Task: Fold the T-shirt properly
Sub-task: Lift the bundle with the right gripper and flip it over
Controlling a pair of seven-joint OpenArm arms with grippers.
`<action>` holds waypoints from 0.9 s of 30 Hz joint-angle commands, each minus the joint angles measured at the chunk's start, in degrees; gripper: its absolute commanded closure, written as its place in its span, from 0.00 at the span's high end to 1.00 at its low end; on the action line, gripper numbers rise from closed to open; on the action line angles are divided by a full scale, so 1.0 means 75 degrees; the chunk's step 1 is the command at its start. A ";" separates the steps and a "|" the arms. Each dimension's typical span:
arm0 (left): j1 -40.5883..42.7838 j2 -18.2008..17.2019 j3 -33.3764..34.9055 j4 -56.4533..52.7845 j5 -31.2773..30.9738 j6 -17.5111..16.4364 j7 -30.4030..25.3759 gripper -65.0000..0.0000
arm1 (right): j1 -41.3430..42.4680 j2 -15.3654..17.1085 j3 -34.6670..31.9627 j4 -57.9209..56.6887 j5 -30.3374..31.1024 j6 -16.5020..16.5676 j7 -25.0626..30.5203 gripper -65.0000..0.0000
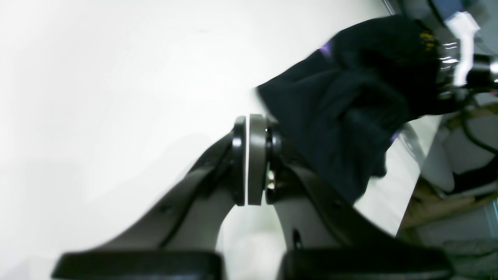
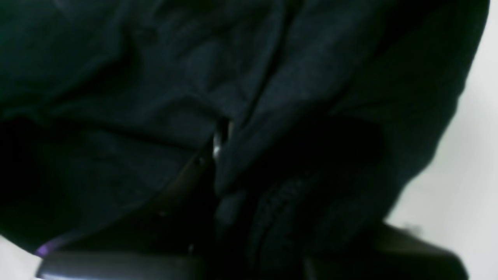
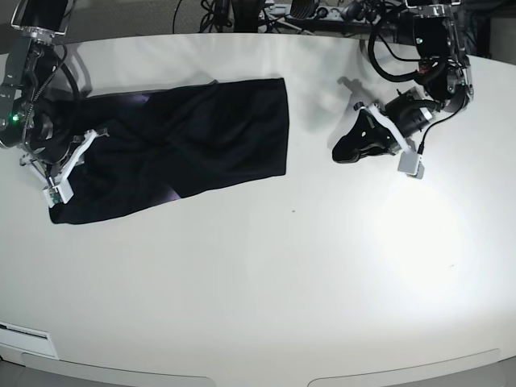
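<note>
The black T-shirt (image 3: pixel 201 133) lies rumpled across the left half of the white table (image 3: pixel 282 282), with small purple flecks of print showing. My right gripper (image 3: pixel 97 137) is at its left end. In the right wrist view black cloth (image 2: pixel 155 77) fills the frame and wraps the gripper (image 2: pixel 220 136), which is closed on a fold. My left gripper (image 3: pixel 347 151) hovers to the right of the shirt, apart from it. In the left wrist view its jaws (image 1: pixel 249 120) are pressed together with nothing between them, and the T-shirt (image 1: pixel 342 116) lies beyond them.
Cables and gear (image 3: pixel 242 12) lie beyond the table's far edge. A small white label (image 3: pixel 28 339) sits at the front left edge. The white tabletop stretches in front of the shirt and under the left arm.
</note>
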 commanded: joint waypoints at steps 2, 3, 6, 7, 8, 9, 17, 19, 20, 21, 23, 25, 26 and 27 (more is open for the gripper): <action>-0.0041 -0.0044 -0.0050 0.0125 -0.0140 -0.0079 -0.0058 0.05 | 0.0125 0.0227 0.0044 0.0612 -0.0507 -0.0484 0.0248 0.00; -0.0038 -0.0047 -0.0047 0.0125 -0.0140 -0.0079 -0.0055 0.05 | 0.0125 0.0259 0.0044 0.0860 -0.0638 -0.0743 0.0242 0.00; -0.0035 -0.0044 -0.0038 0.0125 -0.0143 -0.0079 -0.0029 0.05 | 0.0102 0.0262 0.0044 0.1670 -0.0542 -0.1125 0.0192 0.00; -0.0020 -0.0044 -0.0038 0.0125 -0.0143 -0.0073 -0.0009 0.05 | 0.0070 0.0256 0.0047 0.1938 -0.0405 -0.1192 0.0192 0.00; -0.0012 -0.0041 -0.0038 0.0125 -0.0143 -0.0055 -0.0006 0.05 | 0.0012 0.0256 0.0047 0.2194 -0.0248 -0.1253 0.0195 0.00; 0.0012 -0.0041 -0.0038 0.0125 -0.0143 -0.0017 -0.0006 0.05 | -0.0041 0.0248 0.0044 0.2419 0.0015 -0.1271 0.0192 0.00; 0.0047 -0.0041 -0.0032 0.0125 -0.0146 0.0006 -0.0009 0.05 | -0.0428 -0.0539 0.0044 0.2847 0.2704 -0.0353 0.0015 0.00; 0.0067 -0.0041 -0.0032 0.0125 -0.0149 0.0003 -0.0009 0.05 | -0.0428 -0.0898 0.0044 0.2847 0.3025 -0.0160 -0.0055 0.00; 0.0070 -0.0038 -0.0035 0.0125 -0.0146 0.0006 -0.0009 0.05 | -0.0423 -0.1070 0.0044 0.2847 0.3179 -0.0070 -0.0076 0.00; 0.0079 -0.0041 -0.0035 0.0122 -0.0146 0.0006 -0.0009 0.05 | -0.0425 -0.1239 0.0044 0.2847 0.3366 0.0044 -0.0079 0.00; 0.0087 -0.0038 -0.0035 0.0122 -0.0146 0.0006 -0.0009 0.05 | -0.0425 -0.1574 0.0038 0.2847 0.3730 0.0315 -0.0163 0.00; 0.0087 -0.0041 -0.0035 0.0122 -0.0146 0.0006 -0.0009 0.05 | -0.0431 -0.1935 0.0038 0.2847 0.3934 0.0519 -0.0335 0.00; 0.0087 -0.0041 -0.0035 0.0125 -0.0149 0.0006 -0.0009 0.05 | -0.0449 -0.2124 0.0035 0.2847 0.3931 0.0574 -0.0367 0.00; 0.0087 -0.0041 -0.0035 0.0125 -0.0149 0.0003 -0.0009 0.05 | -0.0481 -0.2299 0.0035 0.2844 0.3923 0.0606 -0.0370 0.00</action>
